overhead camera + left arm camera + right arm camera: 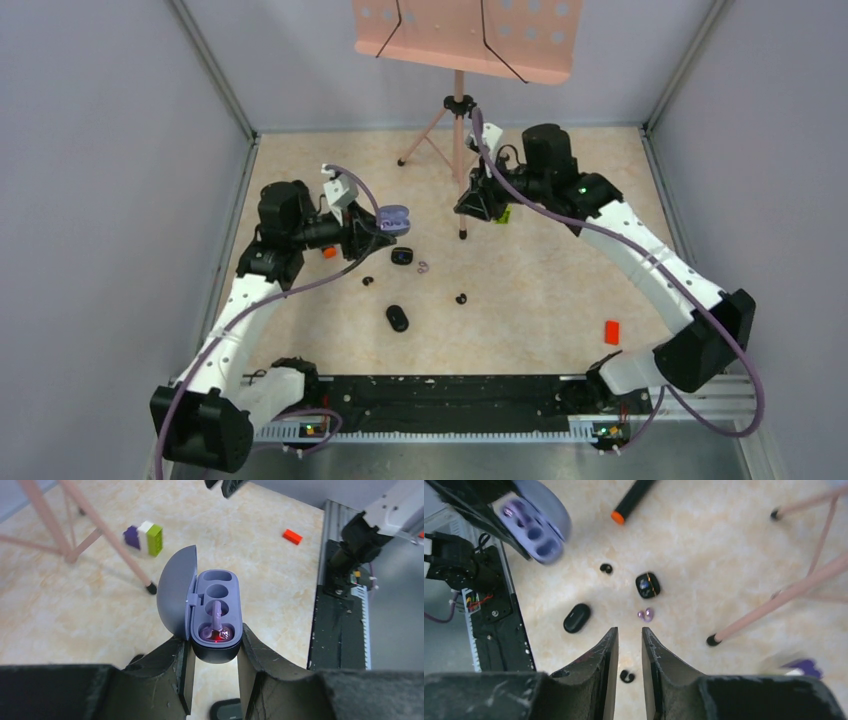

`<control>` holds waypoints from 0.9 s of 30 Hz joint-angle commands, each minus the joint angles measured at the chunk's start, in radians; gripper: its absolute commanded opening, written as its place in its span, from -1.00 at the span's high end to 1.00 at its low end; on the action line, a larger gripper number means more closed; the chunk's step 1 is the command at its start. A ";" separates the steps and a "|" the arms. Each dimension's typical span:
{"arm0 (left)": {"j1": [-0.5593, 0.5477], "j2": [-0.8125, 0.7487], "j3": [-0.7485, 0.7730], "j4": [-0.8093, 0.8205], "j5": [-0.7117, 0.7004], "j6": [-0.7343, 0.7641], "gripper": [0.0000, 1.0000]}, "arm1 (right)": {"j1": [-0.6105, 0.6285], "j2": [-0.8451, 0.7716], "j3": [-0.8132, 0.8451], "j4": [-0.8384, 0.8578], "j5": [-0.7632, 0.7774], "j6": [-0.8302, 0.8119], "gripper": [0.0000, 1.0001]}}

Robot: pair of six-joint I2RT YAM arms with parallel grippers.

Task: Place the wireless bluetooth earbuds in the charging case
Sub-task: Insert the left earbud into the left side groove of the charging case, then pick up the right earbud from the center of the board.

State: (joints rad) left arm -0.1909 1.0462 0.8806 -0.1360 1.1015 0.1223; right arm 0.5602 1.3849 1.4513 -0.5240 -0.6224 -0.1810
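Gripping the purple charging case (216,656) by its lower body, the left claw (215,642) is closed on it from both sides and holds it above the table (560,270). The case's lid (175,597) is swung open to one side. One purple earbud (217,625) sits in the case socket nearest the claw, with a red light glowing at its base; the socket beyond it holds nothing. A loose purple earbud (646,614) lies on the table, on the arm-base side of the case, just beside a small black case (647,585). A black earbud (606,568) lies nearer the purple case. A second black earbud (626,676) lies farther from it, on the table under the right claw (630,642). A closed black case (576,617) rests farther toward the arm bases. The right claw hovers well apart from the purple case, near the foot of the pink stand (459,120). Its fingers stand slightly parted with nothing between them. A green-and-purple block (145,539) sits beyond the case, and a red block (292,536) lies well away from it.
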 commanded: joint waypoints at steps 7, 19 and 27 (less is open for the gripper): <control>0.125 -0.144 -0.106 0.052 -0.174 -0.183 1.00 | 0.054 0.194 -0.166 0.191 -0.037 -0.001 0.60; 0.184 -0.147 -0.086 0.015 -0.202 -0.204 1.00 | 0.141 0.296 -0.268 0.206 -0.093 -1.187 0.68; 0.244 -0.119 -0.057 -0.022 -0.206 -0.183 1.00 | 0.177 0.415 -0.275 0.079 -0.090 -1.610 0.76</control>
State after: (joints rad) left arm 0.0341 0.9176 0.7761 -0.1532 0.8986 -0.0658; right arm 0.7193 1.7626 1.1519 -0.3759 -0.6785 -1.4998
